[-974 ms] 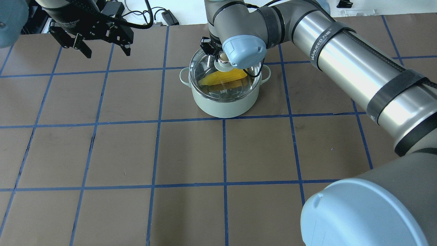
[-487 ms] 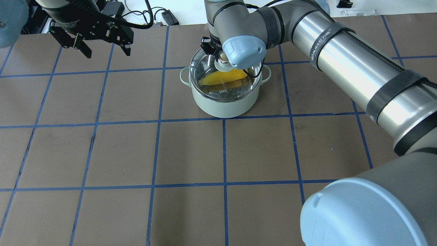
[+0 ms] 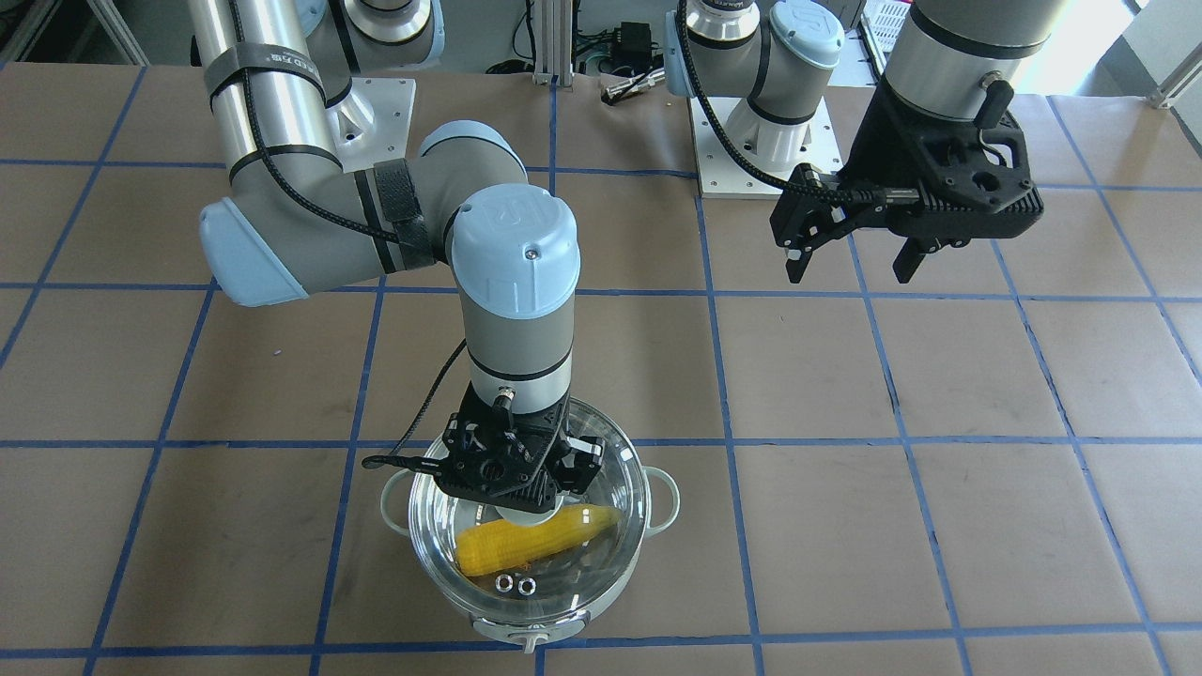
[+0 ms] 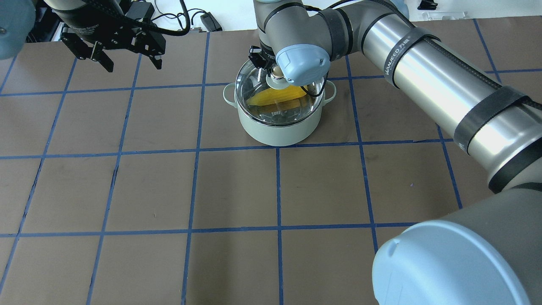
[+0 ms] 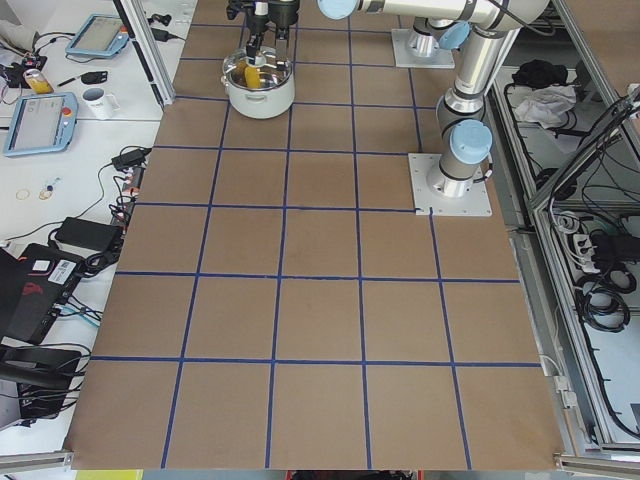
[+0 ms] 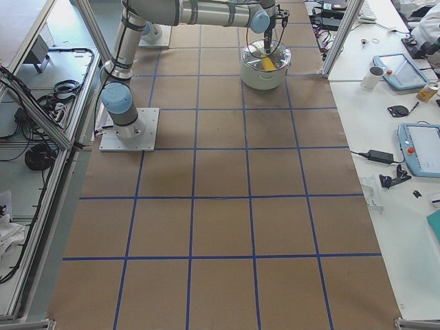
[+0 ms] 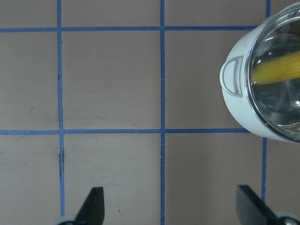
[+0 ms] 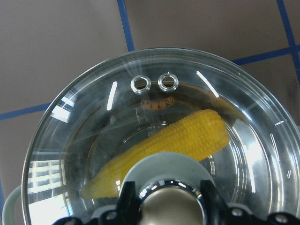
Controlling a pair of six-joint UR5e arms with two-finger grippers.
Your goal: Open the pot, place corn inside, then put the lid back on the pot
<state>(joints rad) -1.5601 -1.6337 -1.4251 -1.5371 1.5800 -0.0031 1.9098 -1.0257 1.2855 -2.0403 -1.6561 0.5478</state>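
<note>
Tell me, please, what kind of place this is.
Most likely a robotics laboratory, not a kitchen: a left arm and a right arm bolted to a table marked with a blue tape grid, teach pendants on a side bench, and loose cables.

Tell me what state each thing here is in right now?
pot: closed, lid on top.
corn: lying inside the pot, under the lid.
lid: seated on the pot, gripped at its centre.
right claw: shut on the lid.
left claw: open, empty, above the table.
</note>
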